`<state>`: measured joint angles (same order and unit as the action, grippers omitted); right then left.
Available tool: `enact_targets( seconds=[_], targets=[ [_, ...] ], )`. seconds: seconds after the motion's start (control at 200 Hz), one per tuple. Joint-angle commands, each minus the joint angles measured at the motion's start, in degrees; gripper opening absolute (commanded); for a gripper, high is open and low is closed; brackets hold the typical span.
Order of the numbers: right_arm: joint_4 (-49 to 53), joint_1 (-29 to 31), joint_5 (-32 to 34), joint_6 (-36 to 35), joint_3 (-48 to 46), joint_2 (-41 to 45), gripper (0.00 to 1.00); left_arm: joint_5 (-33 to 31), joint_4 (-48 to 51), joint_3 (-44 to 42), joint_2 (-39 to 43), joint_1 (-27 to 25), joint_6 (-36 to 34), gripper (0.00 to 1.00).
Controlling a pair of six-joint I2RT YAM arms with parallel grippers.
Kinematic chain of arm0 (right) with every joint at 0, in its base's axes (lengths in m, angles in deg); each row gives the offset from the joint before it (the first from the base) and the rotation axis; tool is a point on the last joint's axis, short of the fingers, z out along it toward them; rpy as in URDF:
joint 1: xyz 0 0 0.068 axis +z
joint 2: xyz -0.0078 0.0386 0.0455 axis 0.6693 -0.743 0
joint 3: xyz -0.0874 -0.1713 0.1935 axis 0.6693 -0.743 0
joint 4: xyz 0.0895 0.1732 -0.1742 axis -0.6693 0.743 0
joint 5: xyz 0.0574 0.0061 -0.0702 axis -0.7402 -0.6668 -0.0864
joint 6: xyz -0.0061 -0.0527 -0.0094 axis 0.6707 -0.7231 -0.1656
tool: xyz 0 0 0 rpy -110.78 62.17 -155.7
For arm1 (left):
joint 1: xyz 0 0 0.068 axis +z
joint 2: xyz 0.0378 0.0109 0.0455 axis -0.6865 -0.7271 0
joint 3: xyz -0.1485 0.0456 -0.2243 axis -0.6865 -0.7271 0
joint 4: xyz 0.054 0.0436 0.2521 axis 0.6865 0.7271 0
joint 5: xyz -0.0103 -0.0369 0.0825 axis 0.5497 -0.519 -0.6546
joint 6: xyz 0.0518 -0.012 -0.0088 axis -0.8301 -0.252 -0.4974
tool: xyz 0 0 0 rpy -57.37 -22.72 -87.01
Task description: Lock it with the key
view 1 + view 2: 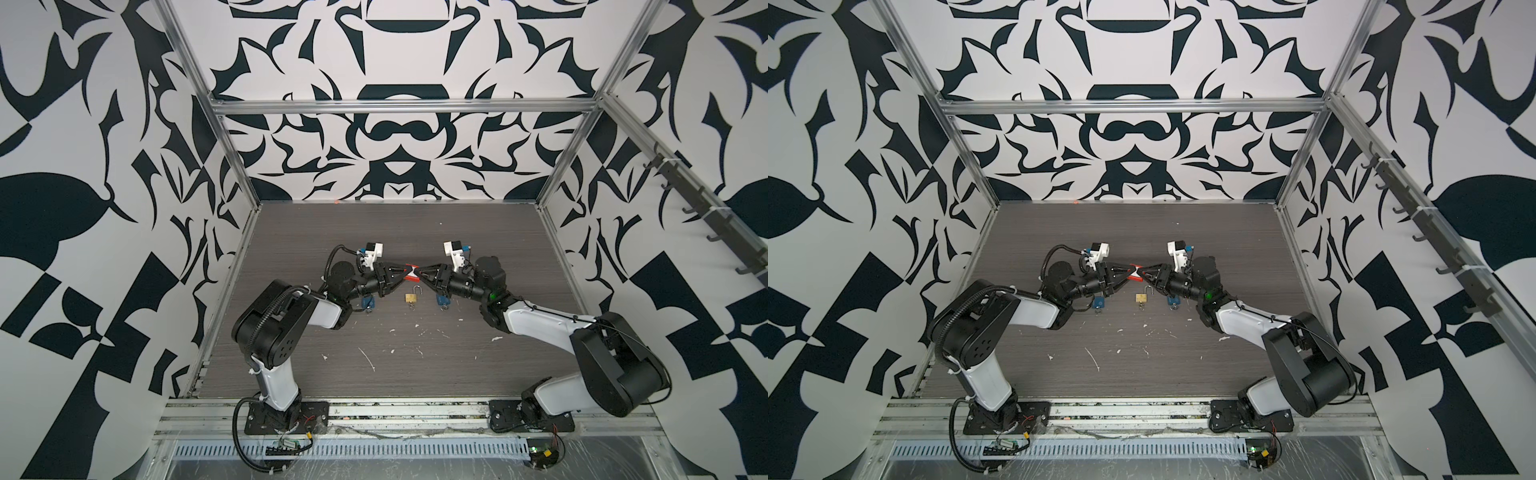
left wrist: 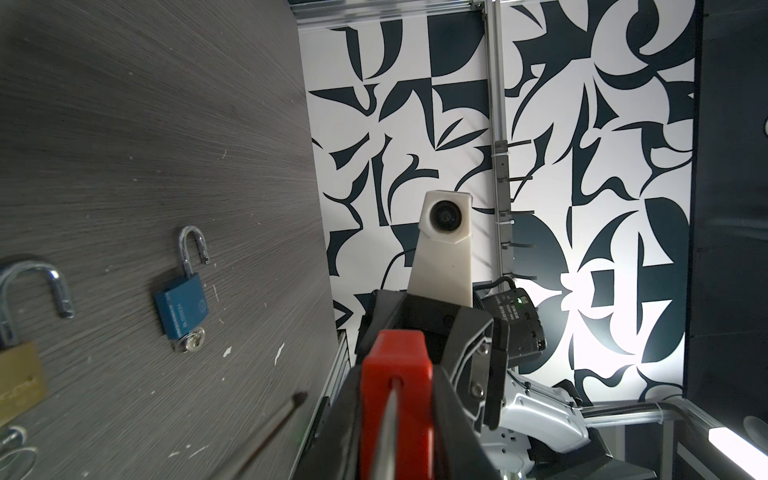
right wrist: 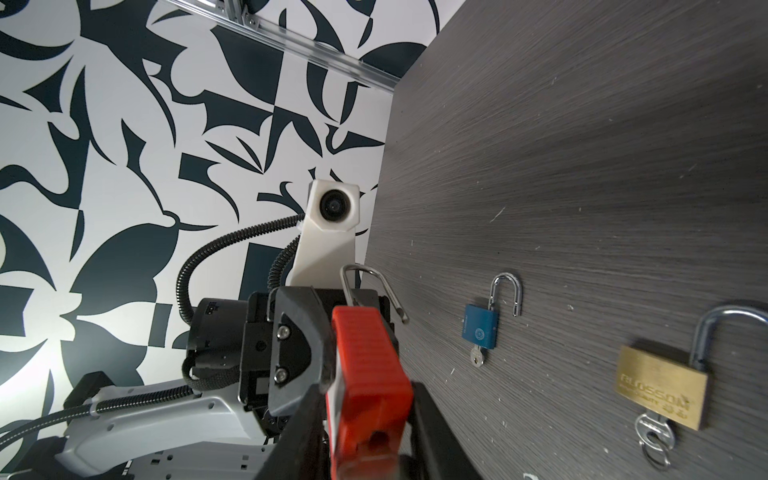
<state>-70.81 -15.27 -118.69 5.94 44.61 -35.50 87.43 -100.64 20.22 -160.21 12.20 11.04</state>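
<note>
A red padlock (image 1: pixel 411 270) (image 1: pixel 1134 272) hangs in mid-air between both grippers above the middle of the table. My left gripper (image 1: pixel 404 273) (image 2: pixel 395 419) is shut on its shackle end; the steel shackle (image 2: pixel 388 432) runs back between the fingers. From the opposite side, my right gripper (image 1: pixel 418 273) (image 3: pixel 370 419) is closing on the keyhole end of the red body (image 3: pixel 365 374), a finger on each side. Its shackle (image 3: pixel 374 282) stands open. I cannot make out a key in the red padlock.
A brass padlock (image 1: pixel 411 297) (image 3: pixel 660 390) lies open on the table below the grippers, keys (image 3: pixel 652 436) in it. Two open blue padlocks (image 1: pixel 368 301) (image 1: pixel 441 300) lie under the wrists, each with a key (image 2: pixel 191 343) (image 3: pixel 477 357). Patterned walls enclose the table.
</note>
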Motion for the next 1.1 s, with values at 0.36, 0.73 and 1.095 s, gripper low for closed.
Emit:
enact_targets(
  seconds=[0.36, 0.73, 1.095],
  targets=[
    [-5.3, 0.5, -1.3, 1.5, 3.6, -0.3, 0.31, 0.3, -1.4, -0.4, 2.0, -0.4, -1.5, 0.0],
    [-5.9, 1.8, -2.9, 1.9, 4.2, -0.9, 0.33, 0.5, 0.3, 0.1, 1.9, -0.5, -2.9, 0.0],
    [-8.1, 2.0, -3.3, 3.8, 3.6, -1.8, 0.35, 0.3, 0.5, 0.2, 1.4, -0.5, -3.1, 0.0]
  ],
)
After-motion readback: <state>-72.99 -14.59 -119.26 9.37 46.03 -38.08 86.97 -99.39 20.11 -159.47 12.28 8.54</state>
